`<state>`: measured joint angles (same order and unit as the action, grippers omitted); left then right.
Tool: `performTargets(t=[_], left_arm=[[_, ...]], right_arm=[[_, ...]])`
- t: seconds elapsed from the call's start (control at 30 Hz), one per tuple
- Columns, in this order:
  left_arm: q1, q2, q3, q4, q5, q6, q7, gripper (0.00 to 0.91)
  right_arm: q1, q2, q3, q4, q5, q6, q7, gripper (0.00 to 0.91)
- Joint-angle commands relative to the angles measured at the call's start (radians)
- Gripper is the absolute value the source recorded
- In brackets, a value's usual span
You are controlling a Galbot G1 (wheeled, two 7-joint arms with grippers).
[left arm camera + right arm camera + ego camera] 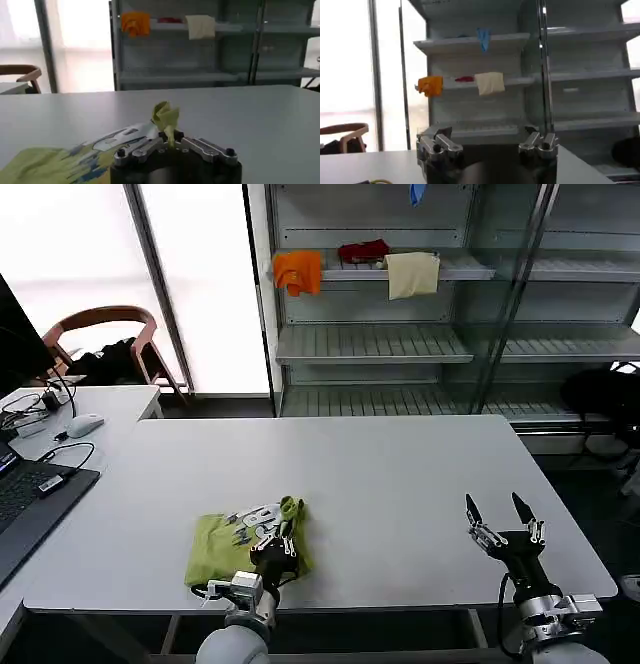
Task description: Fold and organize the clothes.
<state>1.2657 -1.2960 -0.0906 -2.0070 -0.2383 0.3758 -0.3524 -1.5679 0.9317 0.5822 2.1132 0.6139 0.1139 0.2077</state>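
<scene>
A white rectangular table [400, 484] is seen before a grey metal shelf rack [380, 344]. On one shelf of the rack an orange cloth [298, 270], a dark red cloth [362, 251] and a cream cloth [412, 274] are draped, with a blue item [482, 38] hung above them. Left of the table, a white mouse [84, 424], cables and a dark laptop [25, 499] are laid on a second desk, behind which a wooden chair [105, 334] is placed. The lime yellow-green T-shirt [225, 549] is bunched near the table's front edge. A raised fold of it is pinched by the left gripper [270, 546]. The right gripper [503, 527] is held above the table's front right part, fingers spread apart, well apart from the T-shirt.
</scene>
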Motion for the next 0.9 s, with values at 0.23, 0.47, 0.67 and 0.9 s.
performTargets(t=[0.23, 0.47, 0.67, 0.9], left_arm=[[-0.036, 0.024, 0.014, -0.024, 0.102, -0.030, -0.020, 0.907], [-0.048, 0.058, -0.029, -0.142, 0.049, -0.050, -0.022, 0.907], [0.006, 0.111, -0.167, -0.201, -0.028, -0.029, -0.014, 0.907], [0.214, 0.136, -0.350, -0.192, -0.137, -0.019, 0.041, 0.907]], right_arm=[[0.005, -0.001, -0.009, -0.009, -0.001, 0.003, -0.001, 0.907], [0.014, 0.002, -0.018, -0.005, -0.005, -0.004, -0.002, 0.907], [0.011, -0.004, -0.009, -0.001, -0.004, -0.005, -0.002, 0.907], [0.008, -0.010, -0.005, -0.006, -0.001, -0.002, -0.002, 0.907]])
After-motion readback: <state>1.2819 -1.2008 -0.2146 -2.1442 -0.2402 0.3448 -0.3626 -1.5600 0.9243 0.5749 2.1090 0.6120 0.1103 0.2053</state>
